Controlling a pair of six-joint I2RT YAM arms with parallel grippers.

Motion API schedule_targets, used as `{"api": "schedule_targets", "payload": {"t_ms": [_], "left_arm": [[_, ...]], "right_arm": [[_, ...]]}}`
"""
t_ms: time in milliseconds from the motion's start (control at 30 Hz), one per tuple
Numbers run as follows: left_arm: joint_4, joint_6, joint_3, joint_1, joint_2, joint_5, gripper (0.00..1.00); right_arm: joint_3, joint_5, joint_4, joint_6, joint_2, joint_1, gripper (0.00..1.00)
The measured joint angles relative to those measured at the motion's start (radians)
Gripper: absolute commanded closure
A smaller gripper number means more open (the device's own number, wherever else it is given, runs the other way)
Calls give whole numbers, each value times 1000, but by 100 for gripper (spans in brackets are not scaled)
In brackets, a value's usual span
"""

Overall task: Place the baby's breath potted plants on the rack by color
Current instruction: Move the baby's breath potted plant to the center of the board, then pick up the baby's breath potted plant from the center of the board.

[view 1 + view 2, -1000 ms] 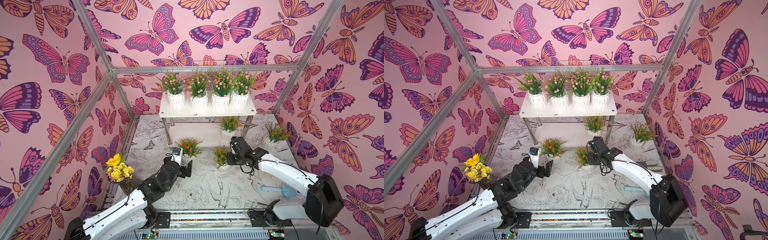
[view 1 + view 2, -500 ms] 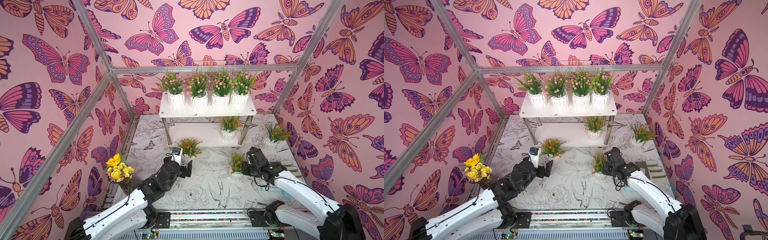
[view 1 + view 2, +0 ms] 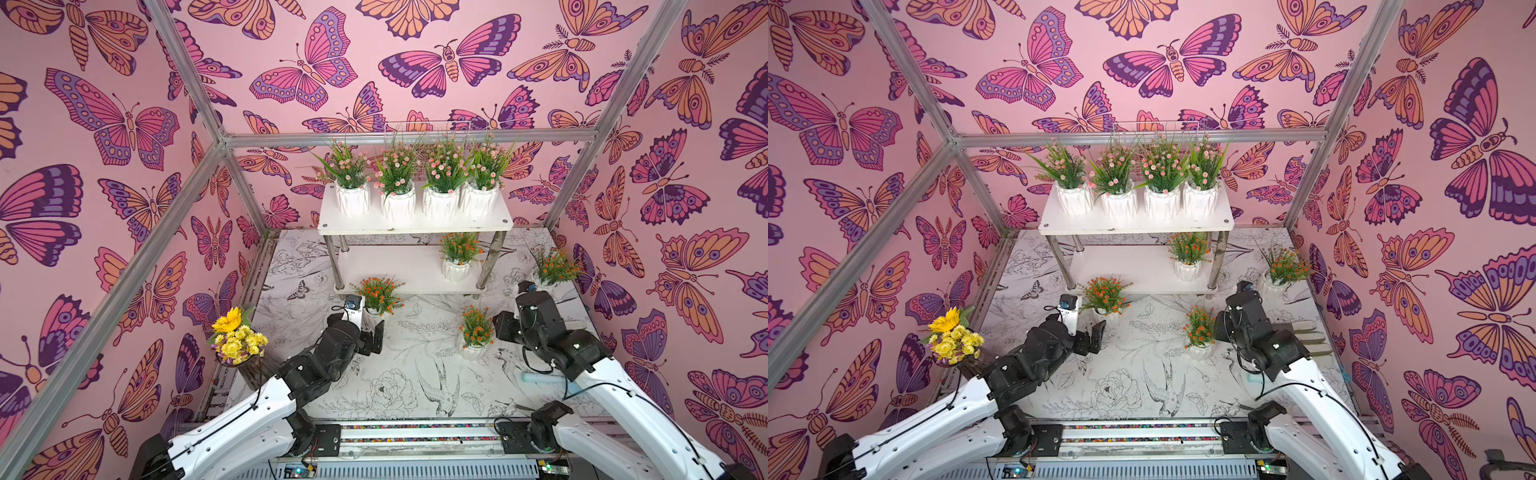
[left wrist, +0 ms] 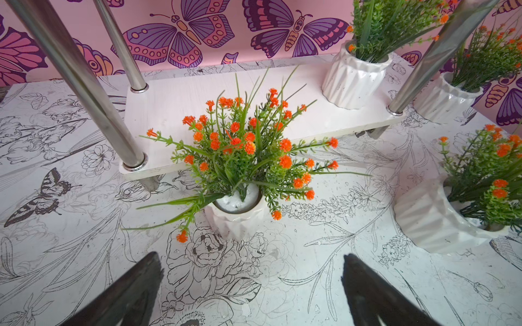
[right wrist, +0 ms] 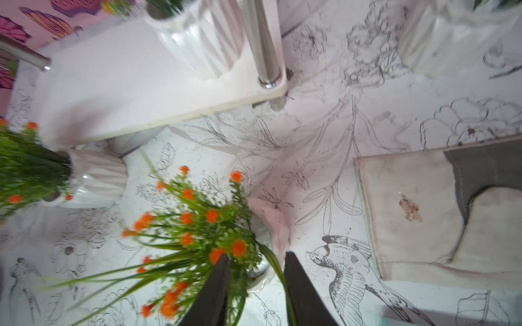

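- Since a second ago the right gripper (image 5: 256, 254) has carried one orange-flowered plant (image 3: 476, 336) from the middle of the table (image 3: 399, 374) toward its own side. The pot now stands upright there, and the left arm has not stirred.
- Right jaws: parted by a narrow gap, both fingers drawn back to the right of the plant, clear of the rim (no squeeze on it shows).
- Left gripper (image 4: 251, 255): jaws spread wide and empty, low over the table, facing a second orange plant (image 4: 240, 158) that stands just before the front leg of the rack (image 4: 211, 93) on that arm's side.
- Looks: each plant is a bushy green sprig with long grass-like blades and tiny round blossoms, set in a glossy white pot with pleated, ribbed sides.
- Count: eight plants in all, four pink and four orange.
- Pink plants (image 3: 397, 189): all four stand in a row, pots close side by side, on the rack's top board.
- Orange ones: one lower-board plant (image 3: 457, 257) sits at the right end of the bottom board. Three stand on the table: the two by the grippers and a far plant (image 3: 555, 268) beside the rack's right end, near the wall.
- Rack: one, white, two boards on four shiny metal legs.
- Sunflower bouquet (image 3: 237, 336): one, yellow, at the table's left edge.
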Motion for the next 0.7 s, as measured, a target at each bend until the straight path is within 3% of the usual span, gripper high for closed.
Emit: {"api": "schedule_targets", "payload": {"t_ms": [167,400,700], "left_arm": [[-12,0,-2,8,0,7,0],[-23,-4,-2,13,-5,10,0],[-41,-9,-2,20,-13,10,0]], "right_arm": [[140,-2,5,-38,64,16,65],[262,-3,73,-67,280,171,65],[308,-43,223,-68,523,286,65]]}}
